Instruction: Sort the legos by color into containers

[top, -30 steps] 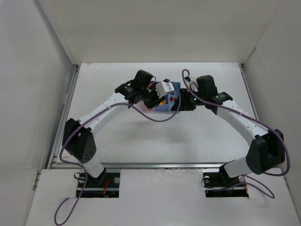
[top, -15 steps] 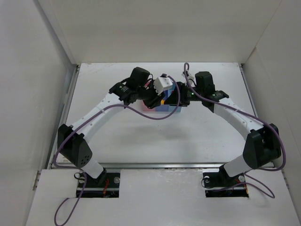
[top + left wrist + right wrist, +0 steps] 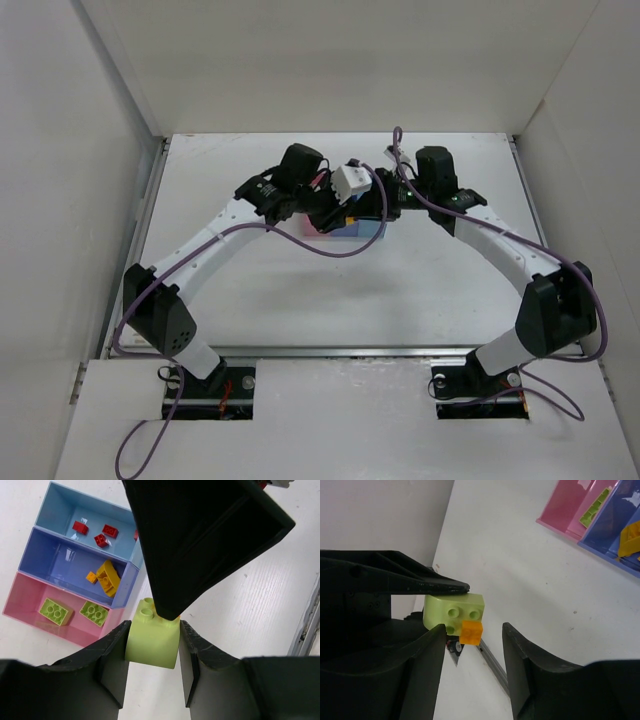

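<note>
From above, the left pincer (image 3: 338, 207) and the right pincer (image 3: 380, 203) met nose to nose over the row of bins (image 3: 352, 229). Anything they held was too small to make out there.

The left wrist camera showed the left pincer clenched on a green brick (image 3: 152, 639). The brick hung over the table (image 3: 250, 610), just beside the ends of the pink bin (image 3: 27, 602) and the blue bin (image 3: 55, 562).

The right wrist camera showed the right pincer released, its fingers (image 3: 432, 650) apart on either side of a small orange brick (image 3: 471, 632) stuck to the green one.

The risk lay in pulling the two apart. The orange brick gave little to grip, so the fingers might close on both bricks. A hard tug could also drag the green brick out of the left pincer, or flick either piece onto the table outside the bins.
</note>
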Tool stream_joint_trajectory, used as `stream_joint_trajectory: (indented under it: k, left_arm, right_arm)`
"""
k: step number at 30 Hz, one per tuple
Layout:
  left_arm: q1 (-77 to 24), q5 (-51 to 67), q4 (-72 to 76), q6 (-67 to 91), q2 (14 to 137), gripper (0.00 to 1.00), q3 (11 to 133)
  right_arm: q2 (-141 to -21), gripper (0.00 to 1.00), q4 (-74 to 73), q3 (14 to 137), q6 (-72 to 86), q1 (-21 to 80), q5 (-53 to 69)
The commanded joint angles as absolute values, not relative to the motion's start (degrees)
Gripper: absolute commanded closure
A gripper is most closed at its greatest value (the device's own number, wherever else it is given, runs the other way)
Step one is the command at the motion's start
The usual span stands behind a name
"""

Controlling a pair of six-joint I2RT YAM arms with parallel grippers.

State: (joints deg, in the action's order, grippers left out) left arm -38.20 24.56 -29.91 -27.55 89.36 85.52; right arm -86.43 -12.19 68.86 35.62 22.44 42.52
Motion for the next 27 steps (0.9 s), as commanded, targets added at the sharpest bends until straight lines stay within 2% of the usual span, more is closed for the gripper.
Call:
stream_joint_trajectory:
  k: [1,7,8,10,19,21,27]
  left_arm:
    - [-38.5,25.66,-29.71,-27.25,88.86,1.0,88.15]
    - [-38.5,25.66,-29.71,-26.19,89.38,1.0,90.7]
    - [-38.5,25.66,-29.71,-26.19,89.91,1.0,90.7]
    - [-38.5,25.66,-29.71,-26.19,89.91,1.0,90.7]
    - [-38.5,26.71,-29.18,-24.53,89.91,1.0,91.23]
    - [-38.5,27.33,-29.18,-24.52,89.91,1.0,91.23]
    - [-38.5,27.86,-29.18,-23.99,89.91,1.0,91.76]
  right_arm:
    - [-86.75,0.46,-8.88,71.46,35.77,22.32,45.08]
    - [-87.28,0.51,-8.88,69.79,36.29,22.32,46.23]
    - [-87.28,0.57,-8.88,69.79,36.3,22.32,46.23]
    - [-87.28,0.62,-8.88,69.79,36.3,22.32,46.23]
    - [-87.8,0.58,-8.35,70.93,36.3,22.32,48.08]
    - [-88.41,0.54,-7.73,70.93,36.3,22.32,48.6]
    - [-88.42,0.6,-6.6,72.16,36.3,22.32,48.08]
